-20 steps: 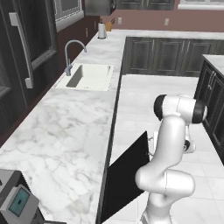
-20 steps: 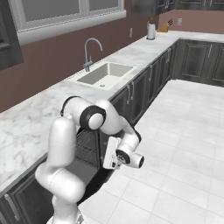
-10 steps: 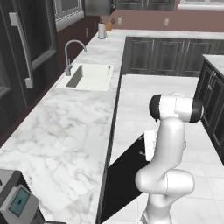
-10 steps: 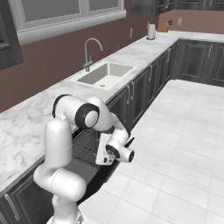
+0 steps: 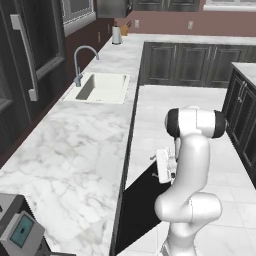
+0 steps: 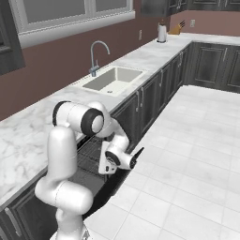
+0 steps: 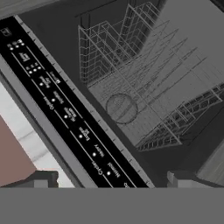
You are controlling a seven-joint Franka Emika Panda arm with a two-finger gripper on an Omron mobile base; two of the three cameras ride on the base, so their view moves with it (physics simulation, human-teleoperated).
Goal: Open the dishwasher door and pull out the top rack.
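Door [image 5: 142, 210] hung open, black panel sloping down and out from worktop [image 5: 75, 155] edge onto floor side. Gripper [image 6: 123, 161] low over door, jaws wide apart, grasping nothing. Hand view looked inside: rack [image 7: 144, 83] of thin grey wires, long side along button strip. Right view: tiled floor [image 6: 187, 154] open beside door.

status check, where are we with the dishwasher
Gripper open, holding nothing, facing the dishwasher cavity. Dishwasher door down and open; top rack not yet pulled out. Nothing between jaws and rack.
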